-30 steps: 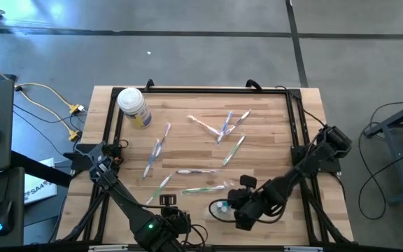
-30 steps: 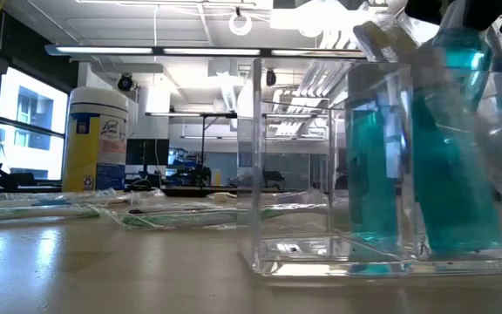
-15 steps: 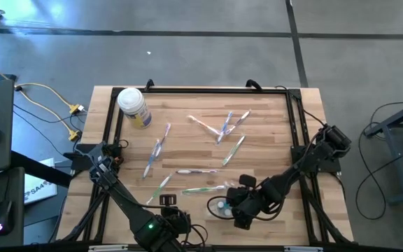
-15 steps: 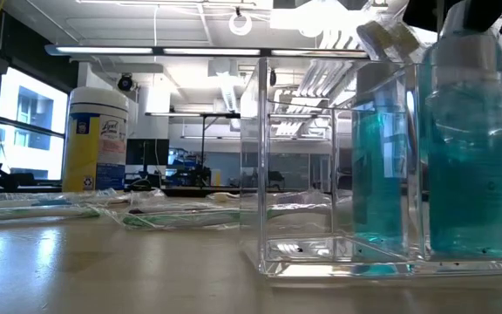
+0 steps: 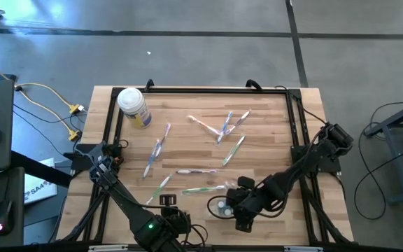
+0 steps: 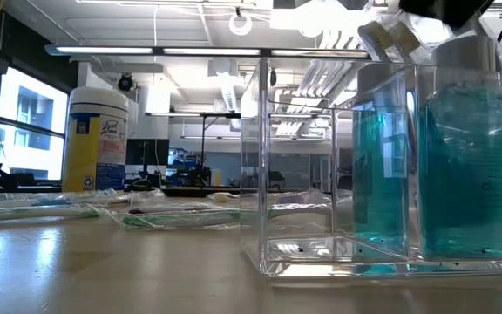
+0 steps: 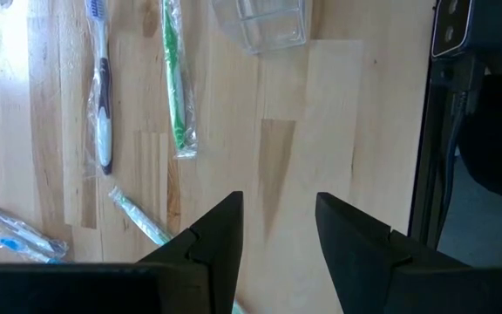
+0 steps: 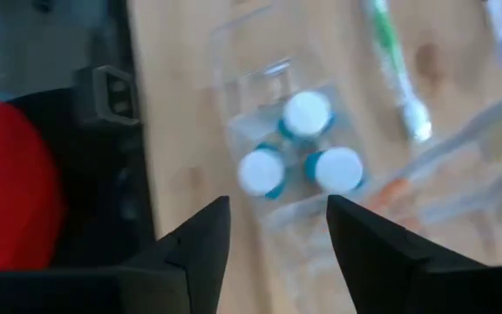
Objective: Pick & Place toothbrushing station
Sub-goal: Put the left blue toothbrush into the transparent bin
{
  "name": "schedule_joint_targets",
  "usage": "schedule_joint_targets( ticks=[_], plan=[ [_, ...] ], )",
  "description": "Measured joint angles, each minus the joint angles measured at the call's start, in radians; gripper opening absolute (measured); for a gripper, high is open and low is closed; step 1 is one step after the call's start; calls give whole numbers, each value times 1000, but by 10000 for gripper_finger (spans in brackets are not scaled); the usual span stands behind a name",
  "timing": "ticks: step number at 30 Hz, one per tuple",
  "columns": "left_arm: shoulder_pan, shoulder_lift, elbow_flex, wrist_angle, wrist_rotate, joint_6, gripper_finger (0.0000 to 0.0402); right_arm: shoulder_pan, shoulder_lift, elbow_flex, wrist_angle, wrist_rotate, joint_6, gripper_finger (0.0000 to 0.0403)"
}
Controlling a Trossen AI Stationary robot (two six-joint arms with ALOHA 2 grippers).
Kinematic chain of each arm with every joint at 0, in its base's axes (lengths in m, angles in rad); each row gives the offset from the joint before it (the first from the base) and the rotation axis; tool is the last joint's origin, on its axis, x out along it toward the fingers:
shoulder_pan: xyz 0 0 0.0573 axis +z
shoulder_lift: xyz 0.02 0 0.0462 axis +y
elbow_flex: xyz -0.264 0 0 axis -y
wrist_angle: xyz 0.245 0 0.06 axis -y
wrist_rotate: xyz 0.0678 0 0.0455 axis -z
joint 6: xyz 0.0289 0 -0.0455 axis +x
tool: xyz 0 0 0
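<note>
high view: yellow-labelled jar (image 5: pixel 133 107) beyond scattered toothbrushes (image 5: pixel 201 171).

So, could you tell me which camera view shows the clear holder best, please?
The low view: the clear holder fills the frame side-on, blue tubes standing inside. The right wrist view shows it blurred from above, the left wrist view only its edge, and the high view a small patch beside the right gripper.

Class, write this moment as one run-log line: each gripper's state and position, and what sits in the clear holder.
right gripper: open, above clear holder | holder: three white-capped teal tubes and some toothbrushes | left gripper: open, waiting at near table edge | other toothbrushes: loose on table
</note>
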Motion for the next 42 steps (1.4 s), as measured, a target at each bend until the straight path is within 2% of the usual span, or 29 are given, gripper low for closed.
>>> schedule_joint_targets(
  ticks=[9, 17, 21, 27, 29, 31, 35, 42],
  plan=[
    [-13, 0, 0, 4, -2, -8, 143, 55, -110, 0, 31, -191, 30, 158],
    [-18, 0, -3, 64, -8, -23, 143, 147, -216, 0, 107, -193, -42, 145],
    [-18, 0, -51, 100, 21, -37, 143, 224, -227, 0, 103, -73, -97, 145],
    [12, -1, -131, -18, 138, -157, 143, 338, -188, -47, 139, 290, -128, 146],
    [20, -9, -146, -6, 193, -111, 143, 363, -175, -74, 179, 389, -129, 146],
    [21, -17, -145, -11, 192, -80, 143, 384, -163, -97, 219, 468, -130, 146],
    [26, -24, -144, -11, 186, -48, 143, 411, -155, -149, 261, 548, -141, 146],
    [29, -35, -144, -9, 152, 29, 143, 410, -155, -193, 300, 557, -130, 146]
  ],
)
